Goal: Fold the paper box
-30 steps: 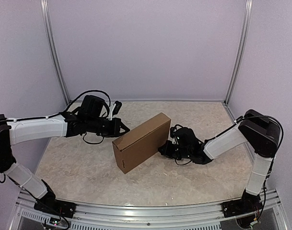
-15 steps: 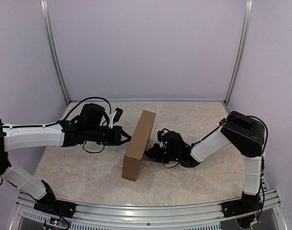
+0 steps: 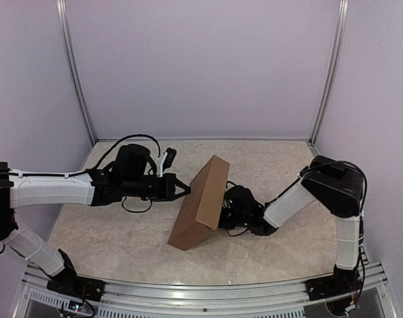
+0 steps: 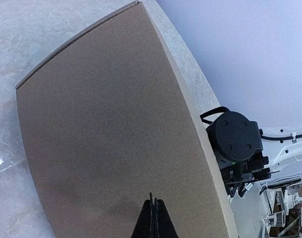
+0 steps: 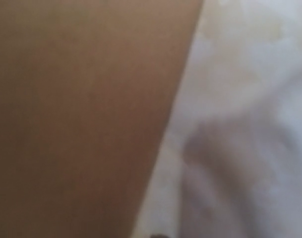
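The closed paper box (image 3: 202,202) is leaning on one long edge mid-table (image 3: 280,165), apparently being tipped over between two clenched, empty hands, the left hand (image 3: 186,190) nosing its broad face and the right hand (image 3: 223,214) bracing the far side.

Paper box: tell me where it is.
In the top view, the paper box stands tilted on one edge, centre frame, between the left gripper and the right arm.

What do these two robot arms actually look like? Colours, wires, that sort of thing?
The left arm and right arm both have smooth white shells between chunky black joints. Thin black cables loop loosely near the wrists. The left gripper is black and tapers to a slim, narrow tip.
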`<state>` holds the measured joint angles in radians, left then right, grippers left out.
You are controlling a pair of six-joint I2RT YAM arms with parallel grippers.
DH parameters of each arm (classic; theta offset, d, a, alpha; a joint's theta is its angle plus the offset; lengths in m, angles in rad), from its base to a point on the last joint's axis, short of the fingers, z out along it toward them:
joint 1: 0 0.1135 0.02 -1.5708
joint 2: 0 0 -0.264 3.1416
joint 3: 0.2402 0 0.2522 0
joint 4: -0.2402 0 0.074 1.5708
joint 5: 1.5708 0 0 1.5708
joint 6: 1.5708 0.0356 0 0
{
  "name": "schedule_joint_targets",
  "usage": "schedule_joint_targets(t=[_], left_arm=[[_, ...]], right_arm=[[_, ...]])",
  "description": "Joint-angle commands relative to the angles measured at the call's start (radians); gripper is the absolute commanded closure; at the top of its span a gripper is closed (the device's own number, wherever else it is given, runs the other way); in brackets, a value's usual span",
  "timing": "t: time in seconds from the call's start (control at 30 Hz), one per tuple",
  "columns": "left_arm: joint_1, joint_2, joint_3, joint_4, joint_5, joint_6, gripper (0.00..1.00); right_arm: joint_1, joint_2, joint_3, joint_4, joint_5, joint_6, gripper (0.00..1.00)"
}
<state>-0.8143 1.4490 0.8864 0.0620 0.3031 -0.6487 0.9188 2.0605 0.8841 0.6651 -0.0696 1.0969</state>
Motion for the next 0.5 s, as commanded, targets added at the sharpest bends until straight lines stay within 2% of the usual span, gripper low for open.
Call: schedule_joint_targets(t=[0.0, 0.3, 0.47], left_arm=[[-0.003, 0.025, -0.004, 0.054, 0.011, -0.015, 1.0], [0.013, 0.045, -0.012, 0.055, -0.031, -0.004, 1.0], [0.059, 0.044, -0.036, 0.056, -0.039, 0.0, 1.0]], right_arm=[[-0.021, -0.036, -0.074, -0.011, 0.031, -0.024, 1.0], [-0.135, -0.151, -0.265, -0.025, 0.062, -0.098, 1.0], [-0.177, -0.27, -0.349, -0.112, 0.134, -0.178, 1.0]])
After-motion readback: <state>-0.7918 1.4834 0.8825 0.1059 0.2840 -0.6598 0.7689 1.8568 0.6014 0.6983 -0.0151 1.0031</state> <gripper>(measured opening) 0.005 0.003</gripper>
